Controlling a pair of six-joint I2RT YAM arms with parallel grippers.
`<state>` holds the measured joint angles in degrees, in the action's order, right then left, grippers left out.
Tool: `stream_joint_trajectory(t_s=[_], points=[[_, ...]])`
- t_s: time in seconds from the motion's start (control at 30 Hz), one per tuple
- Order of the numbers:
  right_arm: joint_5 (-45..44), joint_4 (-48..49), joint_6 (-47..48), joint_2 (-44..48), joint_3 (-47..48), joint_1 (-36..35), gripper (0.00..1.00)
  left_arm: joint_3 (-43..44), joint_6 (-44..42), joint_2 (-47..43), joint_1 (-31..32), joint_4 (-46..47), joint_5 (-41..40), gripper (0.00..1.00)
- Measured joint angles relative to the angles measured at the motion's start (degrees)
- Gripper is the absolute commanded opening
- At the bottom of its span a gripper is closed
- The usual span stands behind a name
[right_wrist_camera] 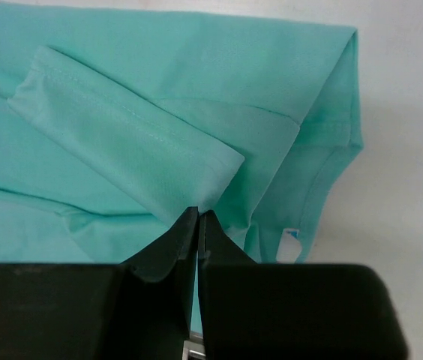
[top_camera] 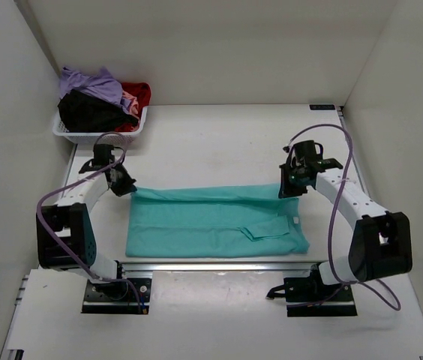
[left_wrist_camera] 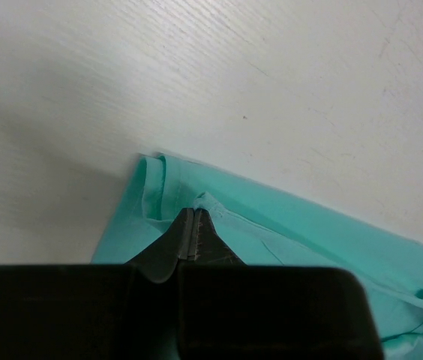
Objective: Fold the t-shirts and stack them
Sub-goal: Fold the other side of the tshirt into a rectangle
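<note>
A teal t-shirt (top_camera: 211, 221) lies partly folded across the middle of the table, long side left to right. My left gripper (top_camera: 124, 185) is shut on its far-left corner (left_wrist_camera: 204, 201). My right gripper (top_camera: 289, 187) is shut on its far-right edge beside a folded-in sleeve (right_wrist_camera: 133, 139); the collar and white label (right_wrist_camera: 290, 241) lie just right of the jaws. Lavender purple (top_camera: 95, 82), black (top_camera: 91, 114), red (top_camera: 140, 94) and pink (top_camera: 129, 99) t-shirts are heaped in the white basket (top_camera: 99, 136) at the back left.
White walls close in the table on the left, back and right. A metal rail (top_camera: 219, 266) runs along the near edge between the arm bases. Bare table lies beyond the teal shirt.
</note>
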<state>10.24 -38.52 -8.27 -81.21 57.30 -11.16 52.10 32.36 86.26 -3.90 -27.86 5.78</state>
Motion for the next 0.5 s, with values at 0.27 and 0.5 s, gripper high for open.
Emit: stream_joint_trajectory(t_s=[0.27, 0.5], points=[[0.96, 0.04, -2.14, 6.38, -7.37, -0.48, 0.00, -5.49, -0.48, -6.03, 0.55, -0.79, -0.22, 0.00], [1.03, 0.39, -4.35, 9.38, -11.19, -2.43, 0.00, -8.22, -0.46, -8.66, 0.92, -2.54, -1.40, 0.00]])
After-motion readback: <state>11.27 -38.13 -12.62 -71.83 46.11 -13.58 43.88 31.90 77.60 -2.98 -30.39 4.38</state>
